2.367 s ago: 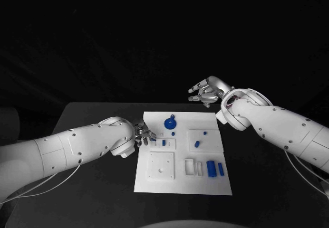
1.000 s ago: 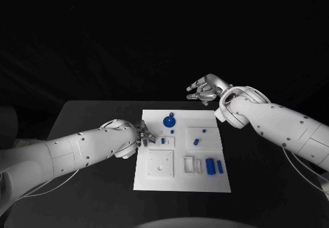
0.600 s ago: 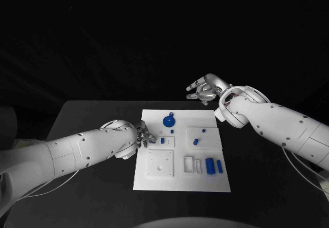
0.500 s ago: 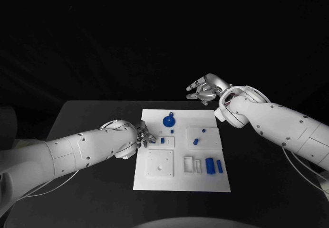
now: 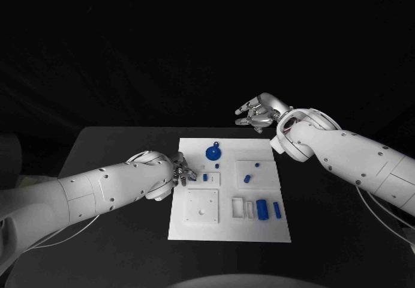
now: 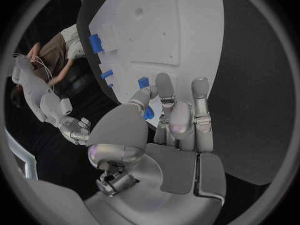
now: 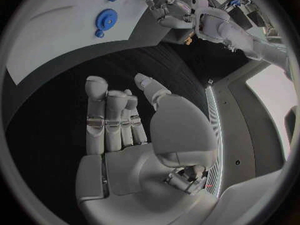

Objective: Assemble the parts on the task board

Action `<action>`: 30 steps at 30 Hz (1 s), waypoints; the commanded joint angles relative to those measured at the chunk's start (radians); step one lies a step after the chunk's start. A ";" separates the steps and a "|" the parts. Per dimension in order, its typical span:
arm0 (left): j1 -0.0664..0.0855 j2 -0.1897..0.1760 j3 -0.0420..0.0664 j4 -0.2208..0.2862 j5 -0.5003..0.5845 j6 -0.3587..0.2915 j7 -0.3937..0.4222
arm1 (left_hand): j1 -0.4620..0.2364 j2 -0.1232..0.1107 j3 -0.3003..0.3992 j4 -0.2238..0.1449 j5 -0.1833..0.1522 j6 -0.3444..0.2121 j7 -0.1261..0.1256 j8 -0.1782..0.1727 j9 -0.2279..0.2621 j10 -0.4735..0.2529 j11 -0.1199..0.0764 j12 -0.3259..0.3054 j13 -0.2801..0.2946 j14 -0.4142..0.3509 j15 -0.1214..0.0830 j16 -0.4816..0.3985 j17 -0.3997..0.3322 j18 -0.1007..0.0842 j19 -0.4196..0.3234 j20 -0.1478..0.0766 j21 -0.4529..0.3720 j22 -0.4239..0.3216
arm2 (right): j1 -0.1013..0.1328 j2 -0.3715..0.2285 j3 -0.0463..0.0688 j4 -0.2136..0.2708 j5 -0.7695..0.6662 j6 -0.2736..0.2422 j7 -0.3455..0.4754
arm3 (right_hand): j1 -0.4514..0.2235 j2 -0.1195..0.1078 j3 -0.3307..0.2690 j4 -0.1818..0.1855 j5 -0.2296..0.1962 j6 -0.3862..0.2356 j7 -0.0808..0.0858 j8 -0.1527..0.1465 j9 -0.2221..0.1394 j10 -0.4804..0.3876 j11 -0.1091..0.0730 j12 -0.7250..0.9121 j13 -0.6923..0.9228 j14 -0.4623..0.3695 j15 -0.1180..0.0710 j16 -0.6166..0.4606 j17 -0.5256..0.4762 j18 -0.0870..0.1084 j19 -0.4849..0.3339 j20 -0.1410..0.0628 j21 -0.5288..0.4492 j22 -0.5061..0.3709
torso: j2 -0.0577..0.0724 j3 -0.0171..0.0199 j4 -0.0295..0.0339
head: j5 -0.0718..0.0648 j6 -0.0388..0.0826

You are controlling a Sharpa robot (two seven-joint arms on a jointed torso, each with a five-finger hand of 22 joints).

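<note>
You see task board holding blue parts | left hand pinching a small part | right hand empty, fingers apart | no readable writing

A black table beneath a dark backdrop.

I'm scanning for lettering and finding nothing I can read: no text, label, brand, number or sign on any surface here.
</note>
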 commanded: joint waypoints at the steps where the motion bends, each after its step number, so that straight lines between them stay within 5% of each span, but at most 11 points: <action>1: -0.005 0.005 -0.003 -0.002 -0.008 0.021 -0.004 | 0.005 0.004 0.044 -0.041 0.003 0.100 -0.096 0.003 -0.001 0.031 -0.019 -0.006 0.001 0.002 -0.006 -0.004 0.000 0.017 0.008 0.001 -0.003 0.018 | -0.001 0.001 0.000 0.001 -0.003 0.011 0.004 | -0.011 -0.001 0.007 -0.001 0.004 0.008 -0.001 -0.003 0.001 -0.004 -0.003 0.002 0.000 -0.002 -0.001 -0.006 0.001 0.014 0.048 0.003 -0.001 0.054 | 0.001 -0.0003 -0.0013 | 0.001 0.000; 30: -0.005 0.028 -0.003 -0.009 -0.032 0.116 -0.007 | -0.004 -0.001 0.042 -0.015 -0.001 0.135 -0.114 0.053 0.097 0.032 -0.017 0.017 0.010 0.005 -0.008 0.007 0.028 0.013 0.009 0.002 -0.004 0.019 | -0.002 0.006 0.000 -0.004 -0.003 0.012 0.006 | -0.011 -0.001 0.007 -0.001 0.004 0.008 -0.001 -0.003 0.001 -0.004 -0.003 0.002 0.000 -0.002 -0.001 -0.006 0.001 0.014 0.048 0.003 -0.001 0.054 | 0.001 0.0004 -0.0003 | 0.000 -0.008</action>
